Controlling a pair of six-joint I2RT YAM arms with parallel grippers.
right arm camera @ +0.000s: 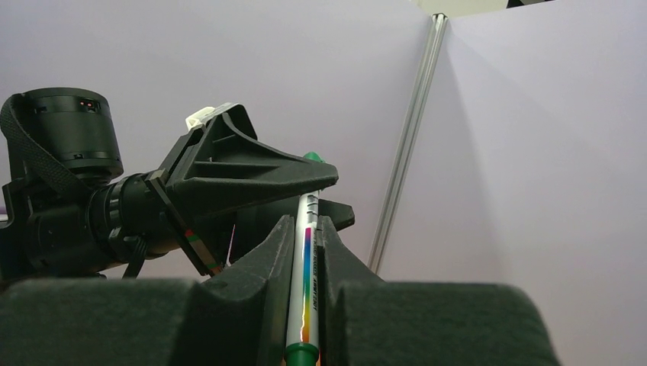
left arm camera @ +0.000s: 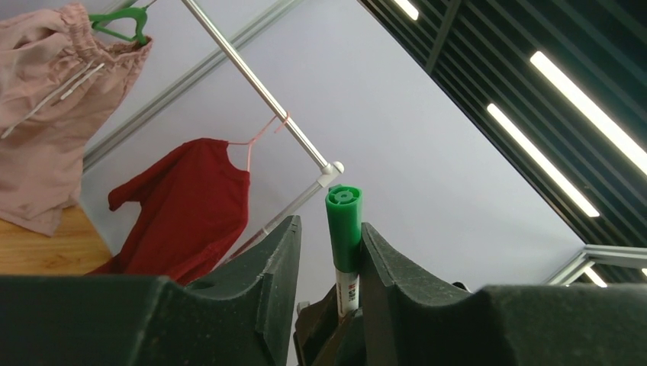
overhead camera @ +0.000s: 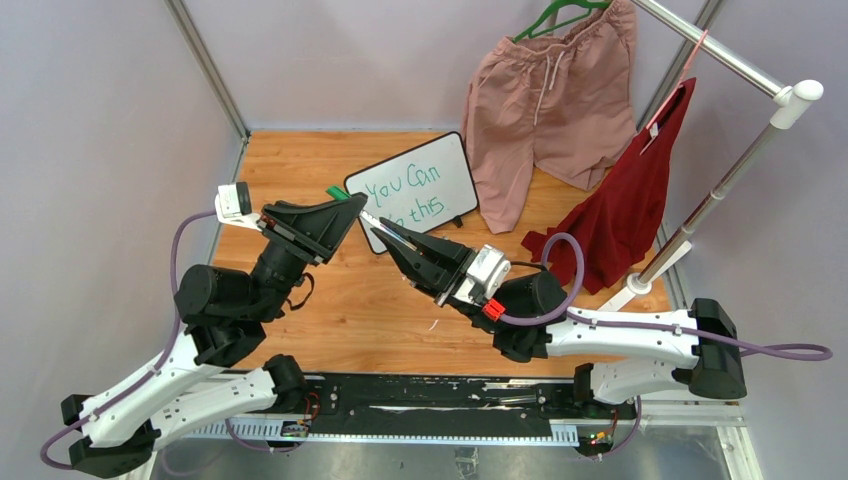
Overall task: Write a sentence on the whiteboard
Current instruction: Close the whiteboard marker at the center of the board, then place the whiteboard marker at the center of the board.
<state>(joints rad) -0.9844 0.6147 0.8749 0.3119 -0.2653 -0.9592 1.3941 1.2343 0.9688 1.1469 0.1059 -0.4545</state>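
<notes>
Whiteboard: sentence reads complete. Marker: clamped in my right end effector, green cap between left end effector's parted jaws; stowing likely remains.

One whiteboard, one green marker, two garments, two claws, perhaps two hangers.

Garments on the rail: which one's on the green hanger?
The pink shorts, on the green hanger; the red shirt to their right hangs on a thin pink hanger.
</notes>
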